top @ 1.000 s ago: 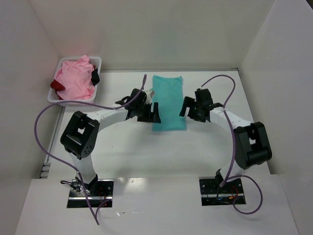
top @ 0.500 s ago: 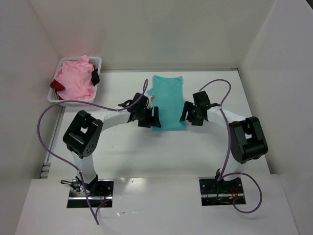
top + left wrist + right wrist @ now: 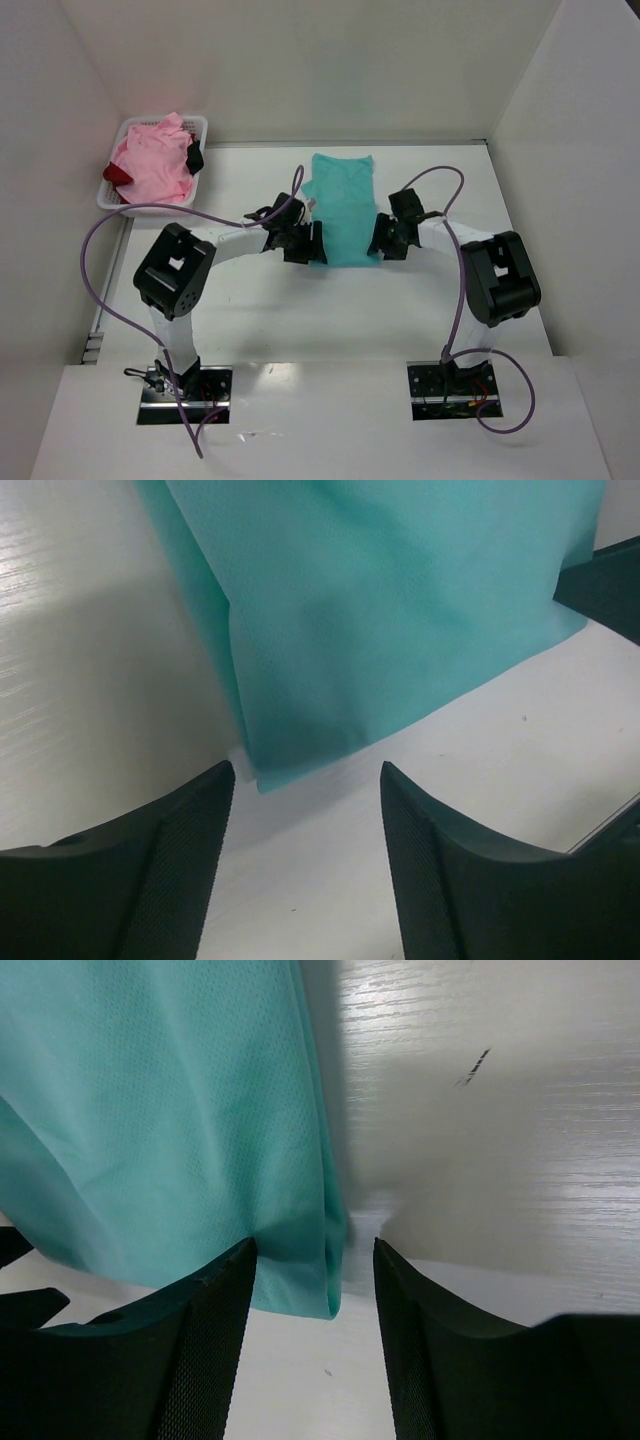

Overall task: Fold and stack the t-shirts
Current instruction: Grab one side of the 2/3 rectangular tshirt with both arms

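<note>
Both grippers at the near corners of the folded teal t-shirt.

The teal t-shirt lies as a long narrow strip at the centre of the top view on the white table, running from the upper middle down towards the arms. The left gripper sits at its lower-left corner and the right gripper at its lower-right corner. In each wrist view the fingers stand apart, with a cloth corner lying between them unpinched. In the upper left, the white basket holds the pink t-shirt, with the dark red t-shirt showing at its left edge.
</note>
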You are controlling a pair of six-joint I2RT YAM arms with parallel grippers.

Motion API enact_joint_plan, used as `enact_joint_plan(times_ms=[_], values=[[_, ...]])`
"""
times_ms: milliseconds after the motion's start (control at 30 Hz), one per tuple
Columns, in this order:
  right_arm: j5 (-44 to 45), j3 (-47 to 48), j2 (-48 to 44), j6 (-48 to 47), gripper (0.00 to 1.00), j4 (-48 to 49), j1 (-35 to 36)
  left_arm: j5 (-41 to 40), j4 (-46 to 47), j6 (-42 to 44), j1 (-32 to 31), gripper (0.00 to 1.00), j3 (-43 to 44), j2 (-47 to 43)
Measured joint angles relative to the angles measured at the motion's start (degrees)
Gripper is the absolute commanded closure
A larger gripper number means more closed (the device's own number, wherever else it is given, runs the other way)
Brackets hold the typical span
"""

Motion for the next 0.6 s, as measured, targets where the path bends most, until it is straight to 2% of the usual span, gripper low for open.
enact_joint_plan(times_ms=[233, 300, 400, 600], values=[[-0.1, 0.1, 0.4, 0.9, 0.47, -0.4, 2.1, -0.1, 1.2, -0.9, 0.0, 0.39, 0.0, 0.7], [-0.2, 0.2, 0.4, 1.6, 0.38, -0.6, 2.7, -0.1, 1.4, -1.0, 0.0, 0.4, 0.0, 0.8], [-0.4, 0.3, 0.3, 2.3, 0.3, -0.5, 3.1, -0.2, 1.6, -1.0, 0.0, 0.43, 0.0, 0.9], [-0.2, 0.4, 0.0, 3.2, 0.3, -0.9, 3.1, -0.2, 2.0, -1.1, 0.0, 0.51, 0.0, 1.3]])
